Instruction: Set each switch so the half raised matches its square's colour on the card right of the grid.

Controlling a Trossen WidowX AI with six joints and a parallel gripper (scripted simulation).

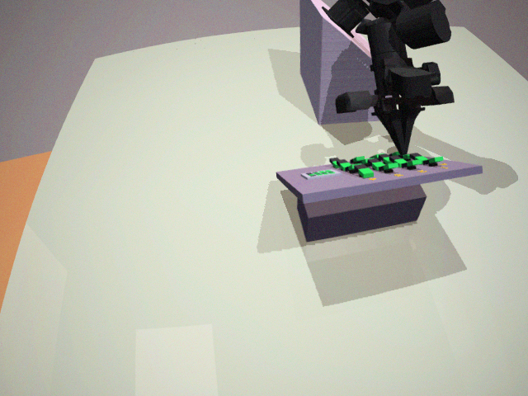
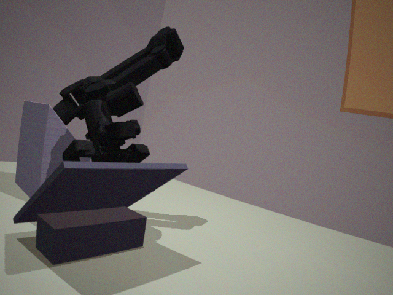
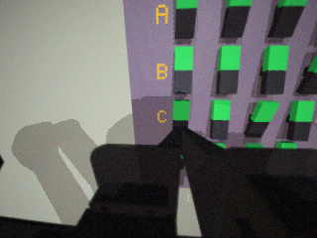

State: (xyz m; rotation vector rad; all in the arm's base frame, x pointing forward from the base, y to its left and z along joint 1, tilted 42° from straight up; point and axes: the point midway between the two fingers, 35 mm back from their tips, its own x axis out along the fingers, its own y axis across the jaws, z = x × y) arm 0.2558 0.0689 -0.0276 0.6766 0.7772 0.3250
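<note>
A purple panel [image 1: 332, 189] [image 2: 104, 187] [image 3: 146, 64] carries a grid of rocker switches [image 1: 385, 162] with green and dark grey halves. My gripper [image 1: 403, 151] [image 3: 179, 131] is shut and empty, its tip down on the near dark half of the first switch in row C [image 3: 181, 110]. Rows A, B and C are labelled in yellow in the wrist view. The small card [image 1: 318, 173] lies on the panel left of the grid in the top view. In the exterior view the panel's underside hides the switches and my fingertips.
The panel rests tilted on a dark block [image 1: 362, 217] [image 2: 88, 233]. A tall purple wedge [image 1: 328, 72] [image 2: 34, 142] stands behind it at the arm's base. An orange area [image 1: 19, 205] borders the table's left side.
</note>
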